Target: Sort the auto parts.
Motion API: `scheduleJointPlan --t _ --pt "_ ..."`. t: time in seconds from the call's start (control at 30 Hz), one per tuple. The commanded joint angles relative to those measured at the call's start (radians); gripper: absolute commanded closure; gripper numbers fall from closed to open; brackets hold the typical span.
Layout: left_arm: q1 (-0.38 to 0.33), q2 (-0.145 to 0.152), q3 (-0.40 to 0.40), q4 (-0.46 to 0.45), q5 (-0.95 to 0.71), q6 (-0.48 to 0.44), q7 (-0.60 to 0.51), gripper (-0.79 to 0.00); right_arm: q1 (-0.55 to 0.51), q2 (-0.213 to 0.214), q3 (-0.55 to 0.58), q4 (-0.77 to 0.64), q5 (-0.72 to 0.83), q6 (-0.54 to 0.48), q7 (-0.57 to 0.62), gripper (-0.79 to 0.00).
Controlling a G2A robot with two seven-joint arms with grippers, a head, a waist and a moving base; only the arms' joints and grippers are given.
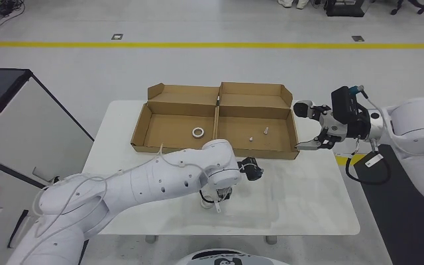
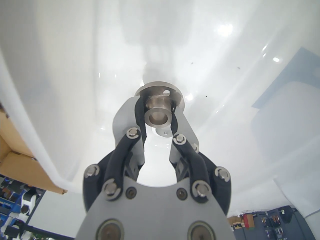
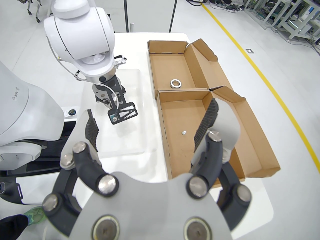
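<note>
Left gripper, lower centre of top view, is clamped on a flanged metal bushing above the table. Right gripper, centre right, stands spread and empty.

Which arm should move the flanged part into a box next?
Left. The left gripper is shut on the flanged part; the right gripper hangs open off the boxes' end.

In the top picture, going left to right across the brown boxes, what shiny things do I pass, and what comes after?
A silver metal ring in the left brown cardboard box → small round silver part → small silver bolt-like part, both in the right brown cardboard box → open right gripper past the box's end.
</note>
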Motion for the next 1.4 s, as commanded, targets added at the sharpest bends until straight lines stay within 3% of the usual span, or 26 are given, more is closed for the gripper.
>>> scheduleJointPlan --t 0.0,0.4,0.53,0.73,0.97,1.1,1.17,1.37 --pt "-0.017 0.015 0.0 -0.036 -0.01 0.016 0.0 0.0 0.0 0.0 0.0 0.0 0.0 0.0 0.0 -0.785" --pt "-0.149 0.147 -0.002 -0.28 -0.045 0.106 0.0 0.0 0.0 0.0 0.0 0.0 0.0 0.0 0.0 -0.785" --pt "-0.161 0.202 -0.059 -0.369 -0.071 0.114 0.0 0.0 0.0 0.0 0.0 0.0 0.0 0.0 0.0 -0.785" --pt "-0.059 0.302 -0.231 -0.435 -0.121 0.0 0.1 0.0 0.0 0.0 0.0 0.0 0.0 0.0 0.0 -0.785" --pt "0.146 0.428 -0.503 -0.445 -0.211 -0.266 0.256 0.0 0.0 0.0 0.0 0.0 0.0 0.0 0.0 -0.785" --pt "0.268 0.485 -0.653 -0.444 -0.248 -0.403 0.314 0.0 0.0 0.0 0.0 0.0 0.0 0.0 0.0 -0.785" --pt "0.32 0.506 -0.718 -0.444 -0.253 -0.465 0.338 0.0 0.0 0.0 0.0 0.0 0.0 0.0 0.0 -0.785" --pt "0.32 0.506 -0.718 -0.444 -0.253 -0.465 0.338 0.0 0.0 0.0 0.0 0.0 0.0 0.0 0.0 -0.785"
